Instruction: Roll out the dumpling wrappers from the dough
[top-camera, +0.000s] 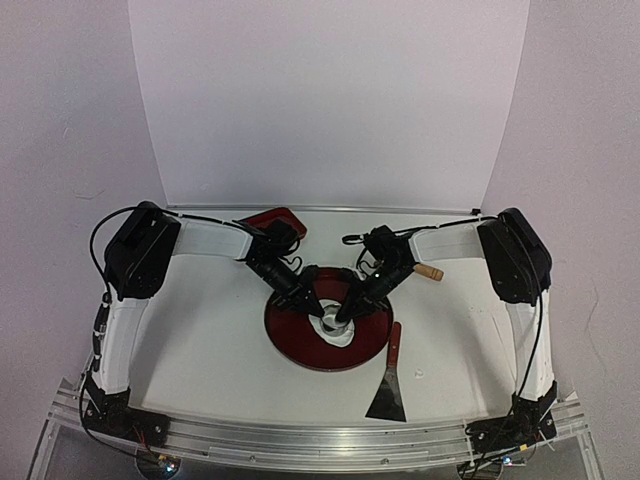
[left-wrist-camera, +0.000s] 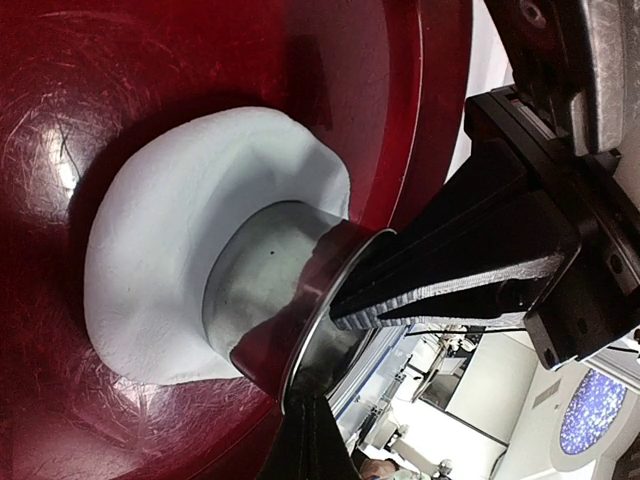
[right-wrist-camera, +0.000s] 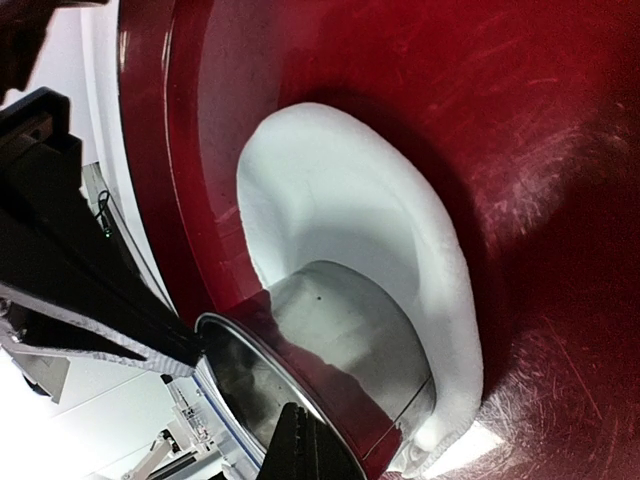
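**Both tools meet on the ring cutter, pressed into the dough**

The dough (left-wrist-camera: 165, 230) lies as a flat, irregular white sheet near the middle of the round red tray (top-camera: 290, 338). A metal ring cutter (right-wrist-camera: 335, 335) stands on it near one edge of the sheet, its lower rim sunk into the soft surface.

The left tool (top-camera: 318, 312) and the right tool (top-camera: 343, 316) come in from opposite sides and meet at the cutter. Each has its fingers together, with the tip against the cutter's upper rim rather than clamped around its wall.

The overhead view shows only a small white patch under the two tips. The wrist views show the dough bulging around the cutter and the scratched gloss of the tray. Each wrist view also shows the opposite tool's ribbed finger on the rim, with its own tip a dark wedge at the bottom edge.

The overhead view shows the white surface (top-camera: 210, 340). A scraper (top-camera: 388, 385) with a red handle lies just right of the tray, a wooden handle (top-camera: 430, 271) lies by the right arm, and a dark red object (top-camera: 280, 222) sits at the back.
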